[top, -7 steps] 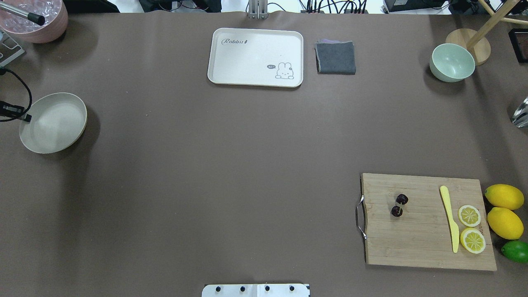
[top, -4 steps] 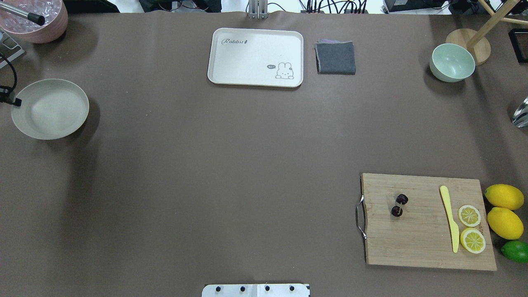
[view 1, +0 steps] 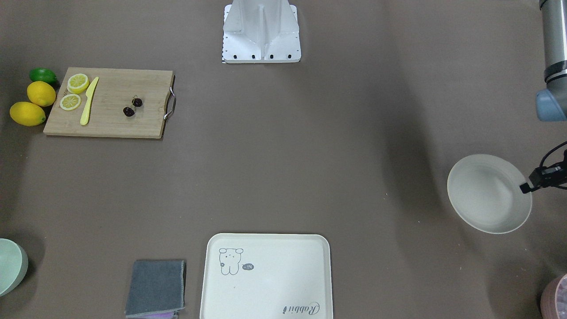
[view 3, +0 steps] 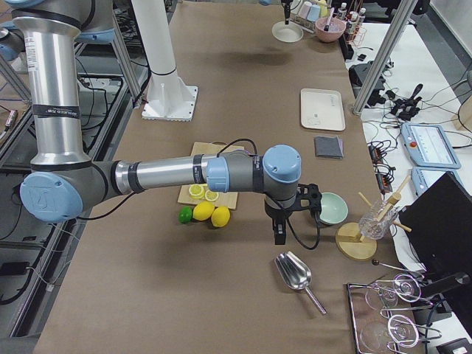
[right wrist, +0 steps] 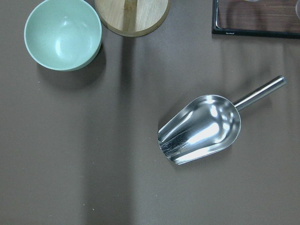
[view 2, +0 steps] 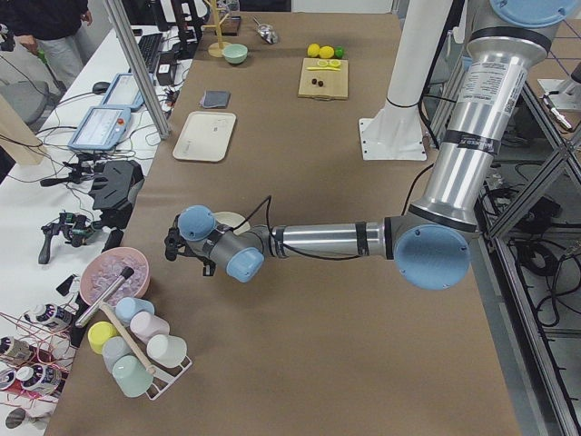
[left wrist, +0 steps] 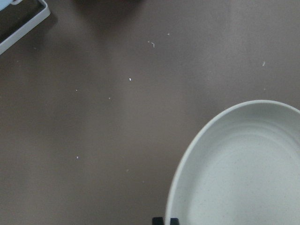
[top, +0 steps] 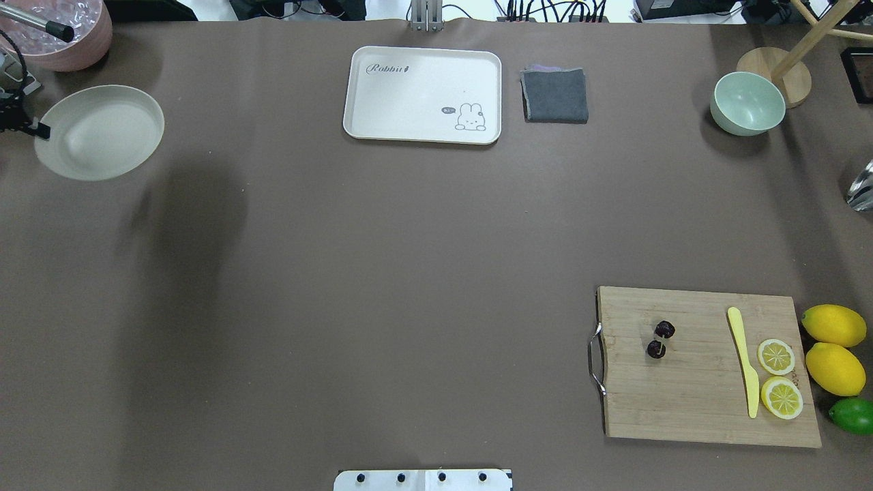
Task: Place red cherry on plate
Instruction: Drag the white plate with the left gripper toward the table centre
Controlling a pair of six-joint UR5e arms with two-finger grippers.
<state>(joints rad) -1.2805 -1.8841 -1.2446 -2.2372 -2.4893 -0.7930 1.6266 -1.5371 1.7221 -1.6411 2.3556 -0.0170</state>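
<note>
A matte brown worktop (top: 382, 273) fills the overhead view, with cables (top: 545, 10) strung along its far edge. At the far-left corner stands a pink bowl (top: 89, 48). Just in front of it the left pincer (top: 41, 131) is clamped on the rim of the plate (top: 102, 133), which hangs clear of the surface, its shadow falling off to one side. Mid-table at the far edge lie a cream tray (top: 416, 88) and a folded grey cloth (top: 554, 95), then a pale green bowl (top: 747, 102). On the near right is a wooden cutting board (top: 696, 402). Two red cherries rest on its left half, well apart from the plate. A yellow knife (top: 743, 354) and lemon slices (top: 776, 356) lie on the board's right half. Lemons (top: 833, 326) and a lime (top: 852, 414) sit just off the board's edge. The right pincer (view 3: 280, 234) hangs over a steel scoop (right wrist: 201, 126); I cannot tell whether it is apart or together.
</note>
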